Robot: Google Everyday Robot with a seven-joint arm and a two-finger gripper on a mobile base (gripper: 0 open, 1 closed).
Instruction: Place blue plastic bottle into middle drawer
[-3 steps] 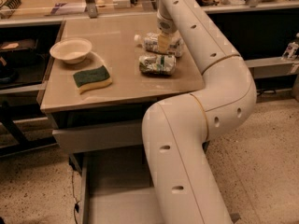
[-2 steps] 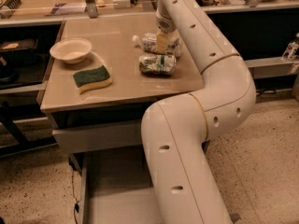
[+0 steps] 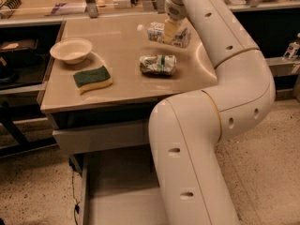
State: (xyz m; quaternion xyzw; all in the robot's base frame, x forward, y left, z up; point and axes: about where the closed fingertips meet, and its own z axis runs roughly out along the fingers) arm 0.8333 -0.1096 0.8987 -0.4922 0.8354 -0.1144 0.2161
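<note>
The blue plastic bottle (image 3: 159, 33), clear with a white cap pointing left and a pale label, lies sideways in my gripper (image 3: 171, 30) at the back right of the tan table top (image 3: 117, 41). The gripper comes down from above and is shut on the bottle, holding it a little above the table. The middle drawer (image 3: 117, 177), a grey metal tray, stands pulled out below the table at the bottom of the view. My arm (image 3: 197, 139) hides its right part.
A silvery wrinkled pack with a green band (image 3: 158, 64) lies just in front of the bottle. A green and yellow sponge (image 3: 92, 78) and a white bowl (image 3: 71, 49) sit on the left. A closed drawer front (image 3: 101, 136) is under the table top.
The bottle has risen off the table with the gripper and now sits higher and farther from the silvery pack. The other things have not moved.
</note>
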